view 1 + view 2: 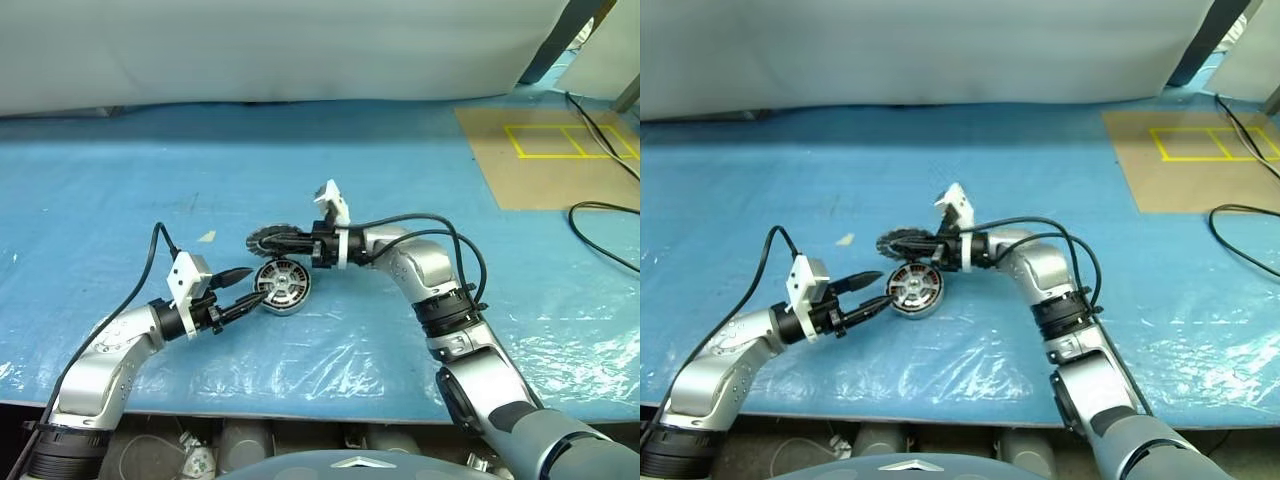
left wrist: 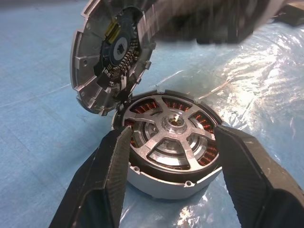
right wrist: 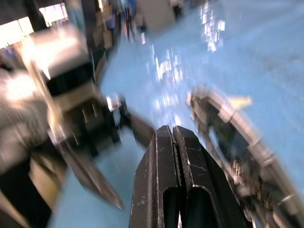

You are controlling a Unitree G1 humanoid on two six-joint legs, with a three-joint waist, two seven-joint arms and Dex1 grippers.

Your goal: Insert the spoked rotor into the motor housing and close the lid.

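1. On the left, the left end effector sits low over the blue-covered table, its two black fingers spread around the motor housing, one on each side of the rim. They look close against the wall, but I can't tell for sure whether they press it.

2. The motor housing rests on the table near the middle. In the left wrist view the copper-orange windings show through the gaps, and the spoked rotor already lies seated inside, silver spokes running out from a central hub to a dark rim.

3. Just to the right and a little farther back, the right end effector has its fingers pressed together on nothing, beside the lid. The lid stands tilted at the housing's far rim, its inner face with a dark centre and a ring of small contacts turned toward the housing.

4. By my reading the insertion is done and the closing step is in hand. The next move calls for levelling the lid, centring it over the hub and lowering it squarely while the left side steadies the housing.
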